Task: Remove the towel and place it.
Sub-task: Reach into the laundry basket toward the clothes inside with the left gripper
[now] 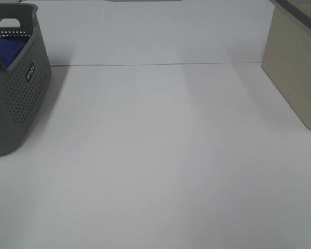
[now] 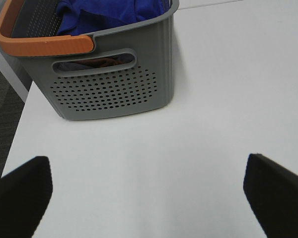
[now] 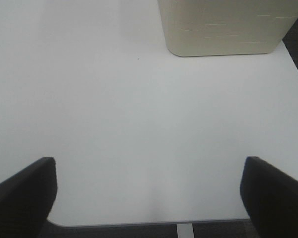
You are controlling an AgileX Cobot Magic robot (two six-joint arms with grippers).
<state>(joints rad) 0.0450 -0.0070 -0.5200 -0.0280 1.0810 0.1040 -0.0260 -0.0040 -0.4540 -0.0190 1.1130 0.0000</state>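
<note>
- Black left fingers (image 2: 20, 198) are seen only as two dark tips, cut off at the picture's edges. They are spread wide and nothing is held between them.
- Black right fingers (image 3: 22, 196) are likewise cut off, spread wide and empty, over an edge of the white surface (image 3: 139, 124).
- Well apart from the left fingers, a grey basket (image 2: 114, 94) with perforated walls stands on the surface. An orange handle (image 2: 44, 44) is carried along its rim.
- The towel (image 2: 104, 12) lies bunched inside the basket. Only its upper blue folds are shown, the rest being hidden by the wall.
- Something orange-brown is glimpsed through the slot (image 2: 97, 62) in the basket wall; what it is cannot be told.
- In the high view the basket is cut off at the left edge.
- A small label (image 1: 30, 71) with white lettering is fixed to the basket wall. It is too small and tilted to be read.
- Facing the right fingers, a beige container (image 3: 218, 25) is cut off at the picture's edge.
- The towel is touched by neither set of fingers.
</note>
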